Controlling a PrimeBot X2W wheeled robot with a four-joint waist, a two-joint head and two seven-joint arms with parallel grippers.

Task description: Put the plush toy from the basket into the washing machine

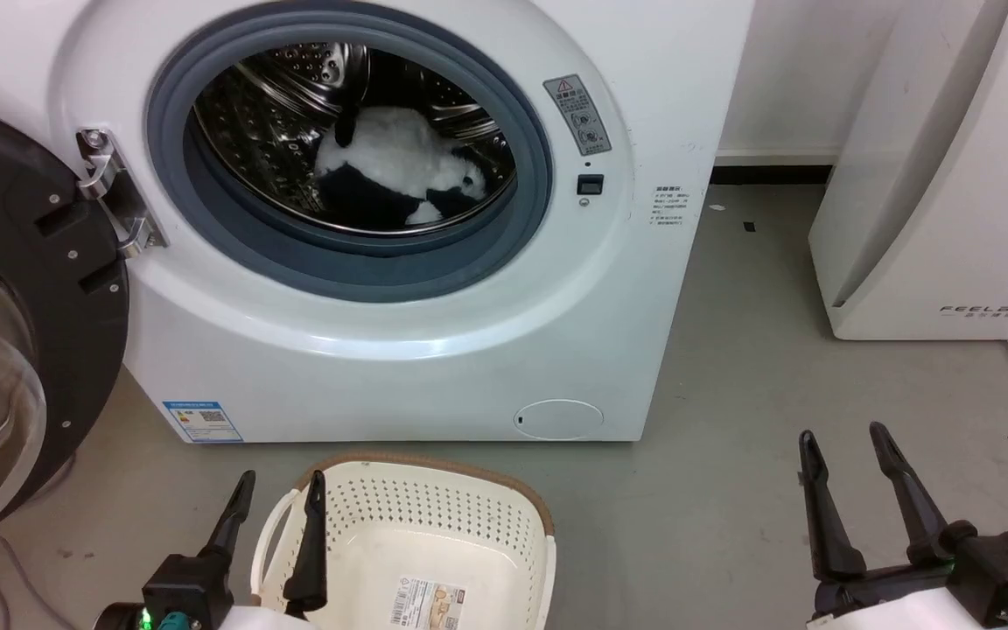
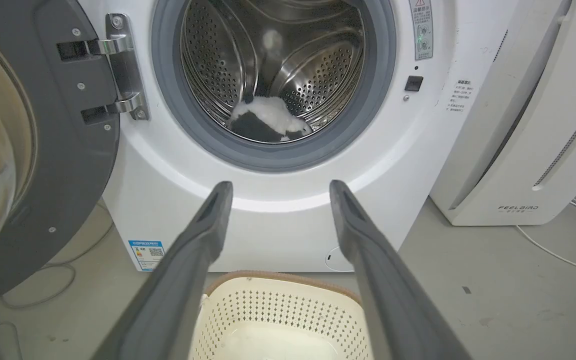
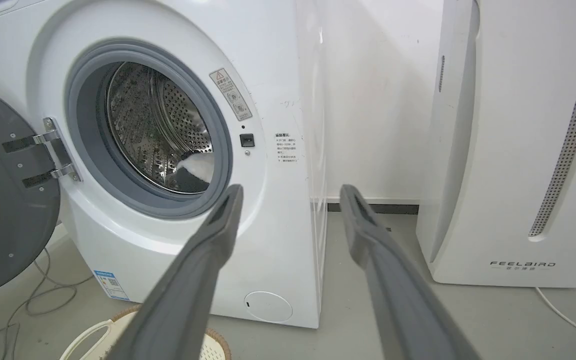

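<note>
Grey concrete floor (image 1: 731, 490), laundry corner: the fluffy black-and-white panda plush toy (image 1: 399, 162) lies inside the large white front-loading washing machine (image 1: 399, 367), well ahead of and above my left fingers (image 1: 310, 542) and right fingers (image 1: 823, 509). Both pairs are spread and hold nothing. They sit low by the cream perforated plastic basket (image 1: 434, 512), which I judge is because the delivery is still to be done.

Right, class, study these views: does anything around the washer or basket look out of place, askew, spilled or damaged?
Nothing stands out. The plush toy lies inside the drum of the washing machine, the door hangs wide open on its hinge, and the basket stands upright on the floor, undamaged, with nothing spilled.
</note>
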